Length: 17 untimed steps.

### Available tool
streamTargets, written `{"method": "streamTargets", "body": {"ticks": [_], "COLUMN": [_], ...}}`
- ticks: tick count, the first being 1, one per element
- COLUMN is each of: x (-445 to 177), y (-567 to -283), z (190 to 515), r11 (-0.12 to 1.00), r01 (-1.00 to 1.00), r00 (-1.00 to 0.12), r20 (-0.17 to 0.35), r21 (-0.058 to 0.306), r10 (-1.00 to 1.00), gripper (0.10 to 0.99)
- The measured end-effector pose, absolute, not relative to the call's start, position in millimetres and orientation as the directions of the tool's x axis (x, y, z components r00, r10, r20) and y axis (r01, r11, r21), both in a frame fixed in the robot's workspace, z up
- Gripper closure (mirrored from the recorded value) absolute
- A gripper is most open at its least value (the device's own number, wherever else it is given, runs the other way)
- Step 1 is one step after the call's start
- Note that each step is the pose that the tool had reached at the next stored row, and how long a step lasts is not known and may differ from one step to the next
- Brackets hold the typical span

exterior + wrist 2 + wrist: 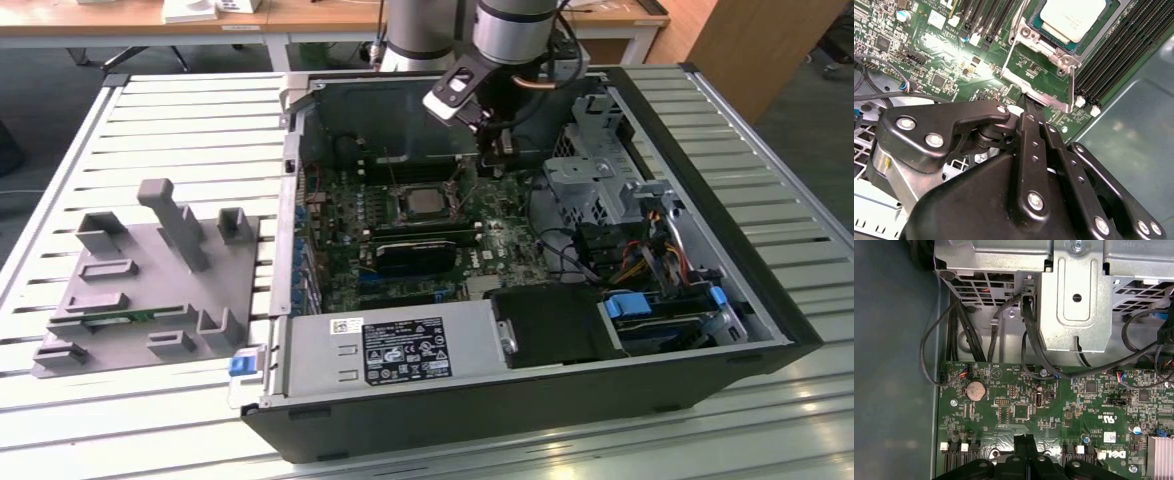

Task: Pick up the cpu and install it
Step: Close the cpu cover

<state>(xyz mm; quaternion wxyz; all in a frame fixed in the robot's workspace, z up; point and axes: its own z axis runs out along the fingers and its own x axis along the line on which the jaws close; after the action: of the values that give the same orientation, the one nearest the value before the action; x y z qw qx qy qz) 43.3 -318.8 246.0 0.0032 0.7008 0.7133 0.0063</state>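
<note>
- cpu [427,203] already seated, centre of exterior view; socket frame [1070,82] not yet closed.
- Tool [1032,111] pinched closed w/ nothing held, tips at frame.
- Prob. latching step; needs gentle, steady push.

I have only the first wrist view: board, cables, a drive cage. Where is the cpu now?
Observer: In the second wrist view the cpu lies in its socket, metal top up.
Operator: Is the metal frame closed over it?
Observer: No. The frame is swung open beside the socket, and the cpu's top is uncovered.
Operator: Where is the gripper from the socket?
Observer: In the exterior view the gripper hangs inside the case, on the exterior view's right of the socket.
</note>
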Motion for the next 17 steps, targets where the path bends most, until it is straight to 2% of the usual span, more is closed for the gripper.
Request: {"method": "streamTargets", "body": {"ticks": [17], "x": [38.1], "y": [-318.8], "z": [246.0], "r11": [0.018], "r01": [1.000], "r00": [-0.018], "r20": [0.004], "r21": [0.014], "r10": [1.000], "gripper": [0.980]}}
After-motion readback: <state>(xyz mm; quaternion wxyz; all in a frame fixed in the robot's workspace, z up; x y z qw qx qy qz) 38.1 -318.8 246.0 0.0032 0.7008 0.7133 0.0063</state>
